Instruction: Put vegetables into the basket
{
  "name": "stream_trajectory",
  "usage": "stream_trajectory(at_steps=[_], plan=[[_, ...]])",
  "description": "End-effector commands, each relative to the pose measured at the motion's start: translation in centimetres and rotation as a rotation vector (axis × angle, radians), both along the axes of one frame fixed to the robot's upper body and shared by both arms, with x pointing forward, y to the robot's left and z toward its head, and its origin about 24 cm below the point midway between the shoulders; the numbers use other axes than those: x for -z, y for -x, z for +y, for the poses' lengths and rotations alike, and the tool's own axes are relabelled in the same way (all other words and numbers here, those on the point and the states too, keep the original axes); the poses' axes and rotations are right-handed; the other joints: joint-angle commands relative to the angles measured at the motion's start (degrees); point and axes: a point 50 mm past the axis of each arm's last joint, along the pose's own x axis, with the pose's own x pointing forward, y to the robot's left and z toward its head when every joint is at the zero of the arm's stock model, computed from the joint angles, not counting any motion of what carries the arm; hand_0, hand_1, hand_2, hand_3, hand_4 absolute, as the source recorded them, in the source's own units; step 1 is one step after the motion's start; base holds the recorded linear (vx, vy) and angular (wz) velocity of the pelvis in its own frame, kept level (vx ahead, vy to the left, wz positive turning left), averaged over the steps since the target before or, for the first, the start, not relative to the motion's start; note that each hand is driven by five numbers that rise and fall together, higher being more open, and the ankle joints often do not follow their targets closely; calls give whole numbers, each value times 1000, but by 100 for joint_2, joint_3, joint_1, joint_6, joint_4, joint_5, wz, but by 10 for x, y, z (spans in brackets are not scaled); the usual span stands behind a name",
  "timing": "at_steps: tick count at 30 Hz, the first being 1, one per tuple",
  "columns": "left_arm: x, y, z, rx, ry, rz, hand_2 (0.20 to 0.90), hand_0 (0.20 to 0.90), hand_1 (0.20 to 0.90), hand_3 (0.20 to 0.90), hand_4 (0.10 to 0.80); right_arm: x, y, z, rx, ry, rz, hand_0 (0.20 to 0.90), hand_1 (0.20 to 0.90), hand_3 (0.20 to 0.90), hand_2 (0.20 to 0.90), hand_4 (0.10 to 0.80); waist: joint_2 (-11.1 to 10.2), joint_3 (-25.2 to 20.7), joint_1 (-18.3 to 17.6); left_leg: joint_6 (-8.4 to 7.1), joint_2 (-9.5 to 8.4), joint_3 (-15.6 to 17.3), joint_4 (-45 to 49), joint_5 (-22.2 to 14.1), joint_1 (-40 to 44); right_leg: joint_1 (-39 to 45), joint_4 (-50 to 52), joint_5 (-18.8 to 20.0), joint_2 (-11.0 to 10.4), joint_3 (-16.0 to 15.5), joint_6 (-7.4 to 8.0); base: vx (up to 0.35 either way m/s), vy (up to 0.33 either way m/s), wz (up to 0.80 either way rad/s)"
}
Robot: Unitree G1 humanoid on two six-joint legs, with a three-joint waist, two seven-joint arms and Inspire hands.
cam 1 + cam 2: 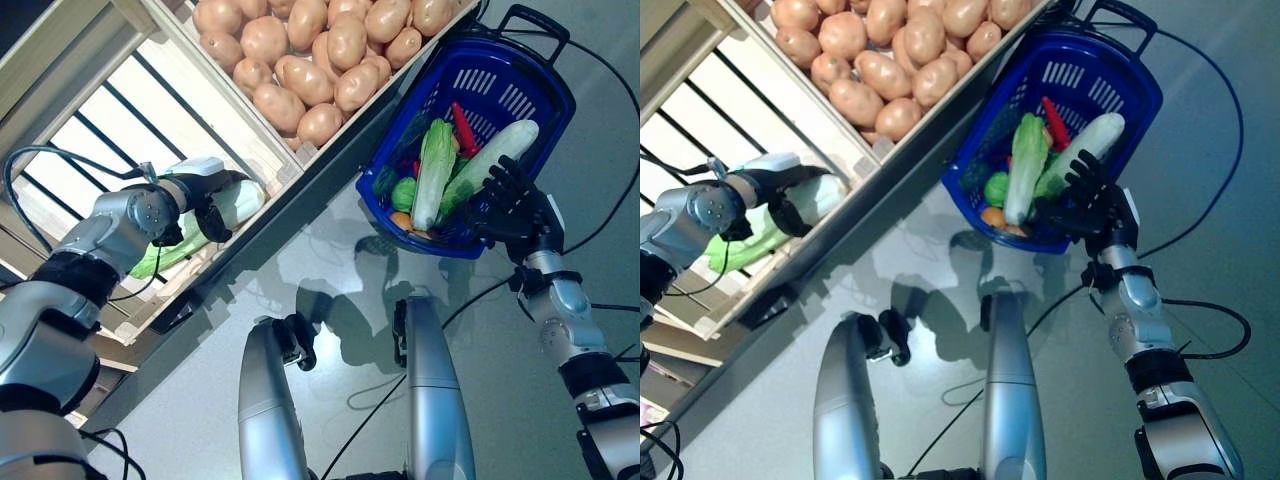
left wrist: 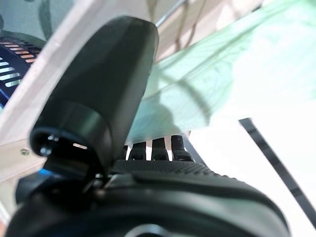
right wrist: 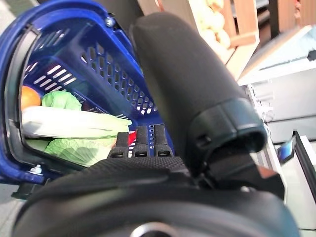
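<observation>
green cabbage point(image 1: 190, 235) at left robot hand point(image 1: 205, 205)

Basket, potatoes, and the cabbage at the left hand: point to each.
Basket point(image 1: 545, 95): left eye view, on its blue side wall.
Potatoes point(image 1: 305, 80): left eye view, on one potato mid-pile.
Cabbage point(image 1: 245, 200): left eye view, on its pale end past the left hand point(image 1: 205, 205).

Left arm bent, reaching out to robot's left; left hand point(image 1: 205, 205) with fingers and thumb open at pale green cabbage point(image 1: 238, 203); right arm stretched forward; right hand point(image 1: 515, 210) at rim of blue basket point(image 1: 395, 150), fingers point(image 3: 138, 140) curled over rim, gripping.
</observation>
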Motion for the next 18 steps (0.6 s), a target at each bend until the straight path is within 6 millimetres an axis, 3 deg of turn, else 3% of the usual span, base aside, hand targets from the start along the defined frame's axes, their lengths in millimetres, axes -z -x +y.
stream_trajectory(at_steps=[1, 8, 11, 12, 13, 14, 18], plan=[[-24, 11, 17, -50, -9, 71, 900, 900, 900, 900, 800, -58, 3, -16, -14, 14, -239, 900, 900, 900, 900, 800, 189, -14, -120, 443, -134, 325, -434, -308, 608, 631, -1019, 883, -297, -418, -172, 0, 0, 0], [-26, 12, 12, -4, 70, 33, 900, 900, 900, 900, 800, -53, 6, -21, 7, 0, -236, 900, 900, 900, 900, 800, 209, -14, -80, 454, -161, 309, -493, -311, 705, 743, -1112, 902, -346, -471, -182, 2, -16, -1], [-28, 9, 5, 33, 45, -77, 900, 900, 900, 900, 800, -51, 6, -22, 19, -18, -235, 900, 900, 900, 900, 800, 185, -14, -73, 465, -161, 284, -424, -324, 593, 640, -1047, 894, -346, -474, -199, -23, -5, 1], [-29, 9, 5, 34, 41, -102, 839, 839, 839, 839, 759, -51, 6, -21, 19, -21, -236, 900, 900, 900, 900, 800, 174, -14, -72, 470, -158, 278, -414, -328, 569, 617, -1036, 891, -342, -472, -203, -47, -7, 2], [-31, 8, 4, 31, 36, -144, 538, 538, 538, 538, 558, -50, 7, -21, 19, -22, -238, 900, 900, 900, 900, 800, 155, -14, -70, 474, -146, 270, -376, -329, 500, 555, -1003, 886, -334, -466, -211, -49, -13, 2], [-32, 7, 3, 31, 31, -175, 300, 300, 300, 300, 400, -49, 7, -20, 19, -24, -239, 900, 900, 900, 900, 800, 133, -14, -66, 477, -135, 261, -347, -331, 452, 516, -982, 885, -324, -466, -216, -51, -20, 1], [-32, 5, 5, 20, 27, -265, 300, 300, 300, 300, 400, -46, 8, -16, 26, -37, -250, 900, 900, 900, 900, 800, 52, -14, -55, 491, -113, 231, -306, -336, 352, 430, -929, 876, -278, -477, -231, -40, -26, 1]])
